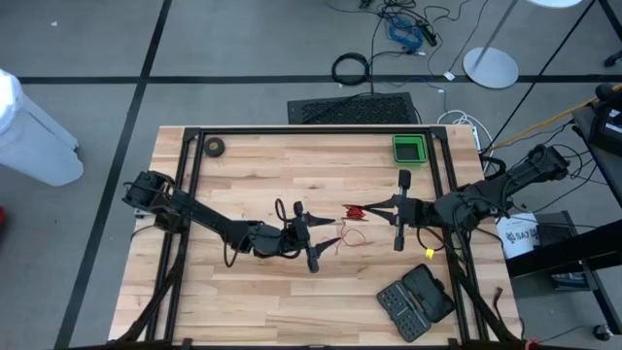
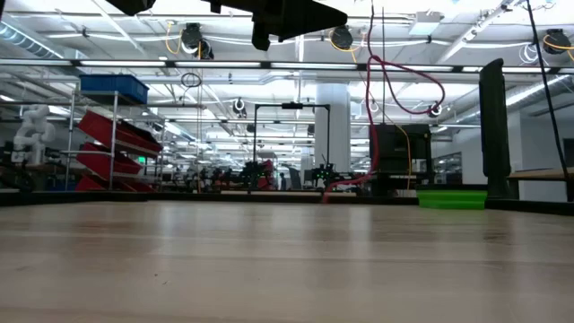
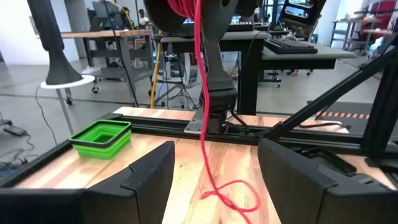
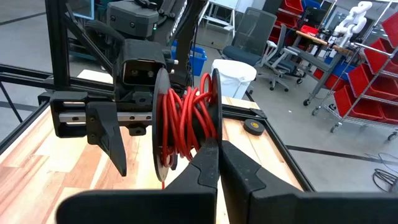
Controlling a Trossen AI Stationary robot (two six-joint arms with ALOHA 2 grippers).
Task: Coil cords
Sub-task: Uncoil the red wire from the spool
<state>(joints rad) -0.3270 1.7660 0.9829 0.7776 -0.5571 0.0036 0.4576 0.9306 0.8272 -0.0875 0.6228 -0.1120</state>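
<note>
Above the desk middle, reel wound with red cord pinched by closed right claw, left claw held wide, cord tail draped between its fingers

In the right wrist view we note the right gripper with its two dark fingers pressed together, pinching the near rim of a black reel. The reel stands on edge, its two thin flanges upright, and a red cord is wound loosely between them in uneven turns. Directly behind the reel we see the left gripper, its camera housing facing us and one dark finger pointing down beside the reel. A wooden table with a black frame lies below. A small black roll rests near the table's edge.
</note>
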